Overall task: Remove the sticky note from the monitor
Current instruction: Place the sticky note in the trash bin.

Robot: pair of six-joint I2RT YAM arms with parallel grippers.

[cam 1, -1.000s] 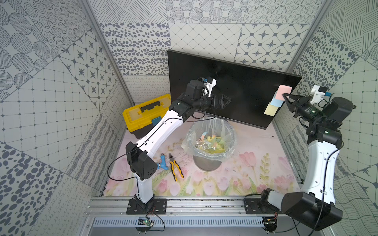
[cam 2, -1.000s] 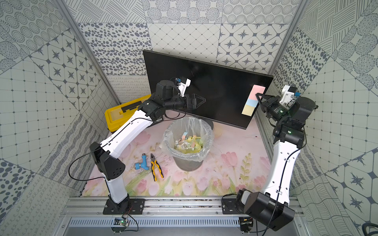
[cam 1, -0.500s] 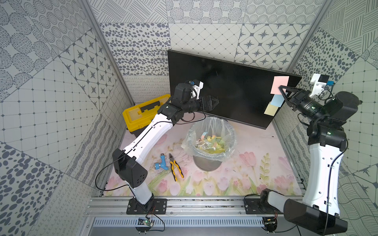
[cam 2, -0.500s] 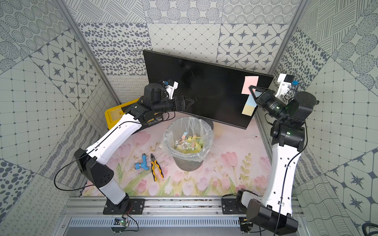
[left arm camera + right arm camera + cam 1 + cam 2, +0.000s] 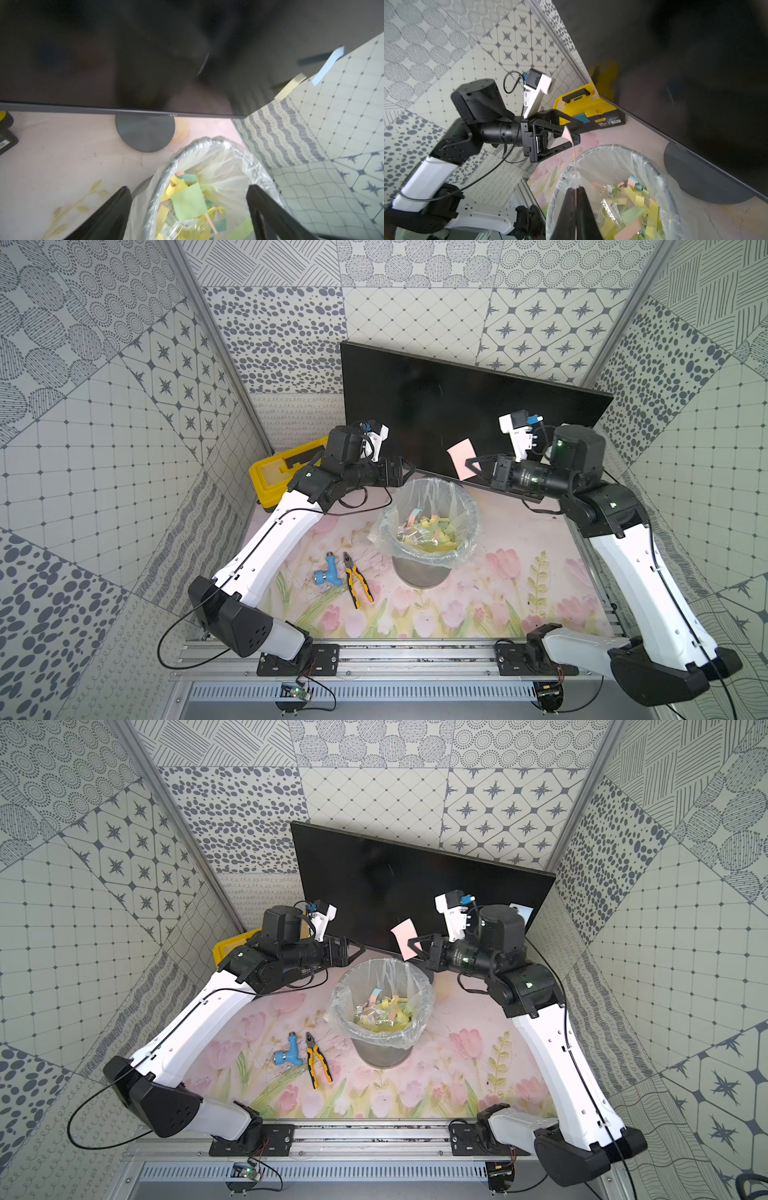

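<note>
Pink sticky note (image 5: 567, 134) edge-on btw right gripper (image 5: 576, 188) jaws.

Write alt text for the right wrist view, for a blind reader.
The shut right gripper pinches a pink sticky note above a lined bin of paper scraps. The open left gripper faces it; the black monitor stands alongside.

The monitor (image 5: 83, 62) bezel logo seems to read AOC; toolbox (image 5: 588, 104) labels are illegible.
</note>
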